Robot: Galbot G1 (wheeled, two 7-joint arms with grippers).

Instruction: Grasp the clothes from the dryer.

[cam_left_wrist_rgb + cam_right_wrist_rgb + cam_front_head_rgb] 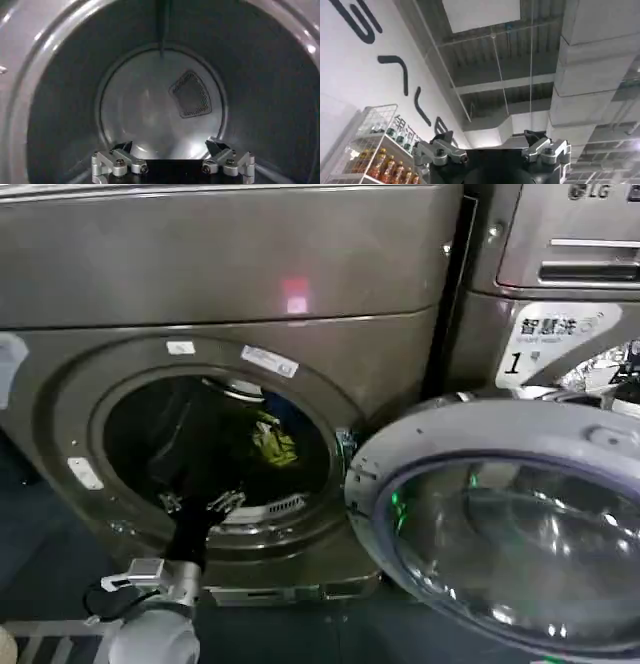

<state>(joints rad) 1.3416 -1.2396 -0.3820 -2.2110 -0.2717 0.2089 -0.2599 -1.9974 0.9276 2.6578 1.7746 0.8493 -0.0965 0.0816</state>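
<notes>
Left end effector open, arm reaching into dryer porthole, short of clothes

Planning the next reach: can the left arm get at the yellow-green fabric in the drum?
Probably yes: the grey-rimmed glass door hangs open, the left gripper is at the porthole with open jaws, and the yellow-green fabric lies uncovered deeper inside.

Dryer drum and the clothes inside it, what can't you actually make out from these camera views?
- Clothes, head view: a yellow-green patch in the dark drum; shape and any darker piece lost in shadow.
- Left gripper, head view: open at the dryer opening; gap to the clothes unclear.
- Left wrist view: drum back wall, no clothes in frame.
- Right gripper: open, aimed at the ceiling; its position relative to the dryer unknowable.
</notes>
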